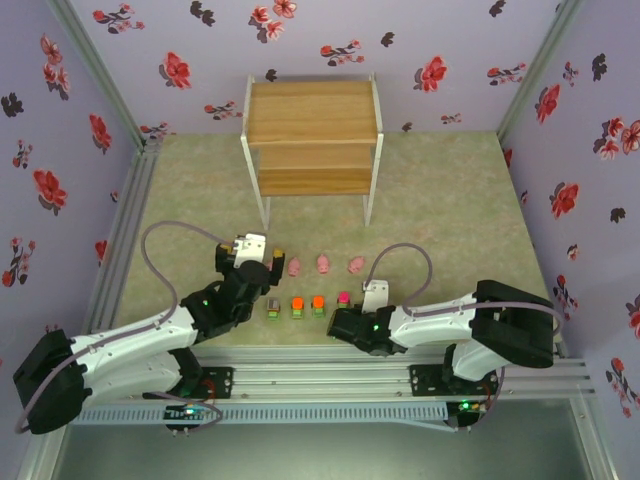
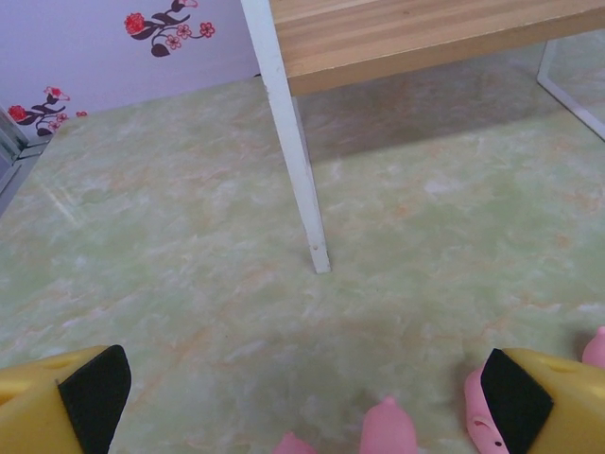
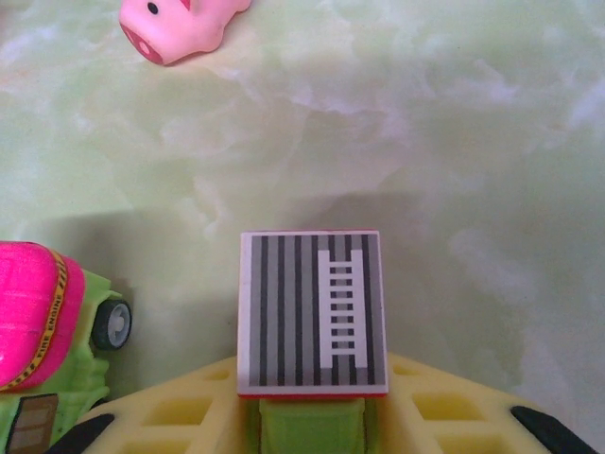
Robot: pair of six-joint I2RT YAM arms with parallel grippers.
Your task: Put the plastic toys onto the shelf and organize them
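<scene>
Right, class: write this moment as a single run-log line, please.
left gripper: open, by pink pigs | right gripper: shut on grey-topped block | other blocks: on table, in a row | shelf: behind toys

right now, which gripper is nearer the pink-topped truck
Right. The right gripper, fingers around a grey-topped truck, sits just beside the pink-topped truck; the left gripper is farther off, by the pigs.

Pale green marbled worktop [image 1: 450, 200], lilac wallpaper with red and dark flowers [image 1: 330, 30] beyond its far and side edges, grey metal posts [image 1: 100, 70] at the far corners, silver rails [image 1: 330, 385] along the near edge.
</scene>
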